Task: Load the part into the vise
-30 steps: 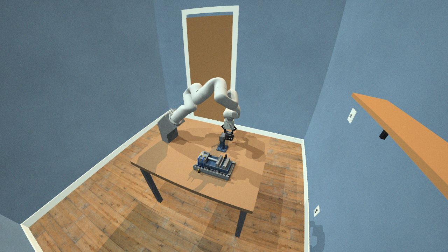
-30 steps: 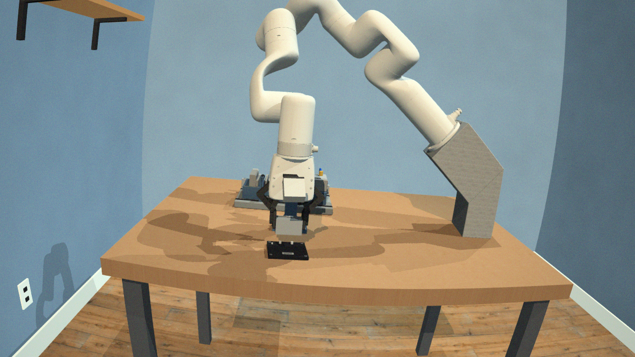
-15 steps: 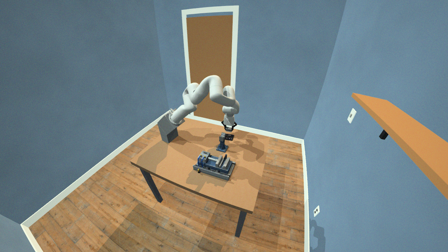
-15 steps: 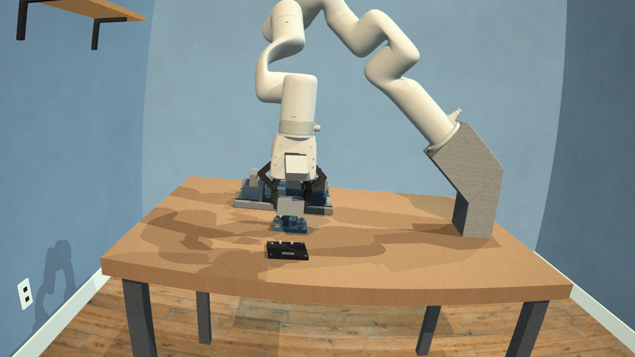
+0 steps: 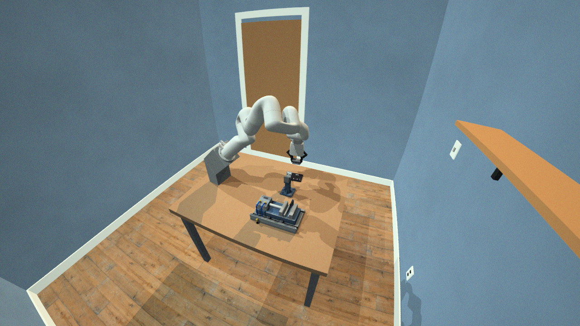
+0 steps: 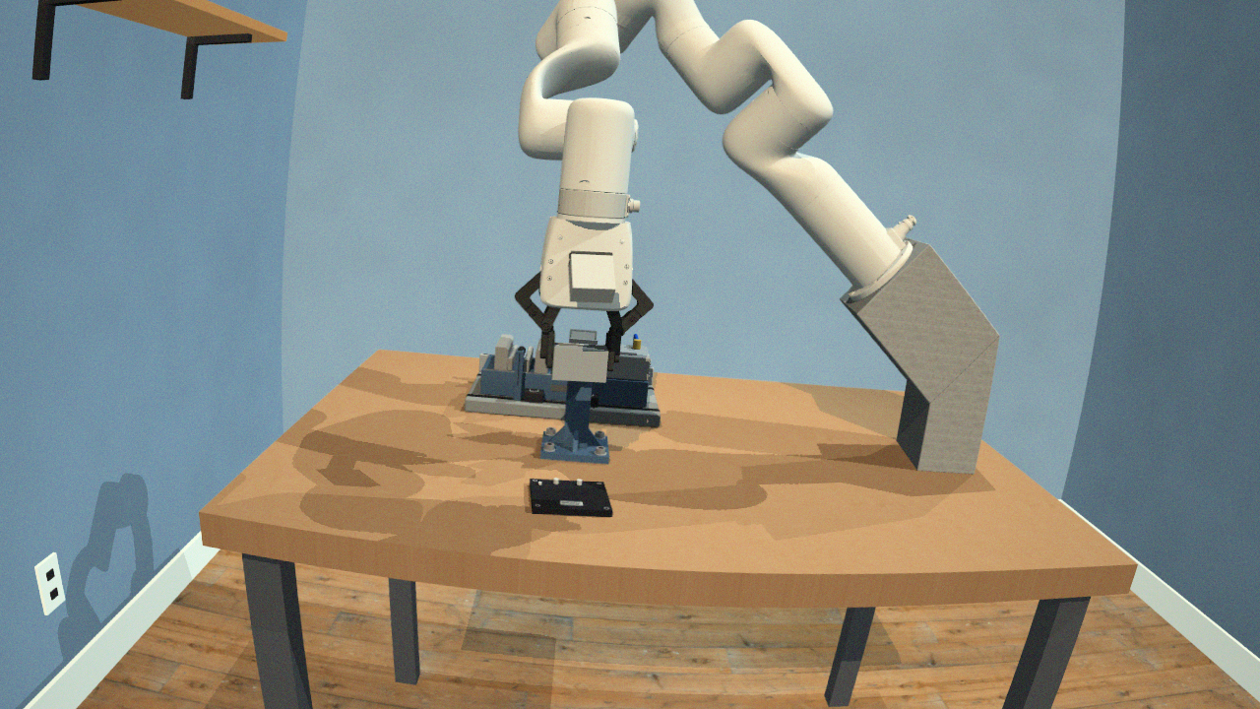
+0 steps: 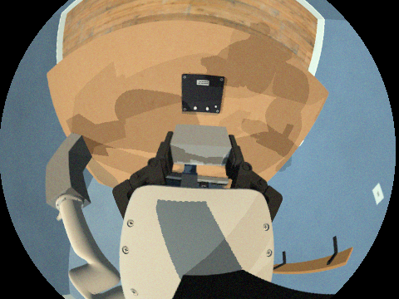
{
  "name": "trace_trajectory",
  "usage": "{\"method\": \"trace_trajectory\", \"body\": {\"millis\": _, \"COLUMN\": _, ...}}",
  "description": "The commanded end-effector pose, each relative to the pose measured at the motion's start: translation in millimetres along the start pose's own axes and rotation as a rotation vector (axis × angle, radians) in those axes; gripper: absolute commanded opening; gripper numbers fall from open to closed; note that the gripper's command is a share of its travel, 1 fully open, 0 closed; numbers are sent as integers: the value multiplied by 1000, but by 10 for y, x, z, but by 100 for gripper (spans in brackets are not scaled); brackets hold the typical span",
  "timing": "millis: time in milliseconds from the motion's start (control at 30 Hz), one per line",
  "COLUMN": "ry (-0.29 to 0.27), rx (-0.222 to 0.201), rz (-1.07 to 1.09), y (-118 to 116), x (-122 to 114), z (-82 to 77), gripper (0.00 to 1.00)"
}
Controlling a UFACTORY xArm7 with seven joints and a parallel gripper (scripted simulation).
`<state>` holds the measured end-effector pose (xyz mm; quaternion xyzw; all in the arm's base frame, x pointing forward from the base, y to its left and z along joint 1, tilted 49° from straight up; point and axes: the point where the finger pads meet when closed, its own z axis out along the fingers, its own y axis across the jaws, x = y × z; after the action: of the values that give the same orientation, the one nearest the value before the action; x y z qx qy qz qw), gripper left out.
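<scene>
My gripper is shut on the part, a plain grey block, gripping its two sides. It hangs in the air above the table, over the black infeed plate and clear of it. In the wrist view the part sits between the dark fingers, and I cannot tell which way its slot faces. The black infeed plate lies bare near the table's edge; it also shows in the wrist view. The vise stands open beyond the V-block. In the top view my gripper is high above the infeed plate.
The arm's grey wedge-shaped base stands at a table corner. A wooden shelf hangs on the side wall, well off the table. The vise's air cylinder end points away from the V-block side.
</scene>
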<state>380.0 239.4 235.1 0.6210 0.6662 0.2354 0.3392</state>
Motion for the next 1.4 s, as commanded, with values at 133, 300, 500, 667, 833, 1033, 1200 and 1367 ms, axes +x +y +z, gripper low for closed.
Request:
{"method": "trace_trajectory", "body": {"millis": 133, "ry": 2, "rx": -2, "rz": 0, "y": 7, "x": 6, "z": -351, "gripper": 0}}
{"method": "trace_trajectory", "body": {"millis": 300, "ry": 2, "rx": -2, "rz": 0, "y": 7, "x": 5, "z": -447, "gripper": 0}}
{"method": "trace_trajectory", "body": {"millis": 500, "ry": 2, "rx": -2, "rz": 0, "y": 6, "x": 5, "z": -598, "gripper": 0}}
{"method": "trace_trajectory", "body": {"millis": 667, "ry": 2, "rx": -2, "rz": 0, "y": 6, "x": 5, "z": -677, "gripper": 0}}
{"method": "trace_trajectory", "body": {"millis": 833, "ry": 2, "rx": -2, "rz": 0, "y": 6, "x": 5, "z": -705, "gripper": 0}}
{"method": "trace_trajectory", "body": {"millis": 1033, "ry": 2, "rx": -1, "rz": 0, "y": 6, "x": 5, "z": -730, "gripper": 0}}
{"method": "trace_trajectory", "body": {"millis": 1200, "ry": 2, "rx": -1, "rz": 0, "y": 6, "x": 5, "z": -732, "gripper": 0}}
{"method": "trace_trajectory", "body": {"millis": 1367, "ry": 2, "rx": -1, "rz": 0, "y": 6, "x": 5, "z": -732, "gripper": 0}}
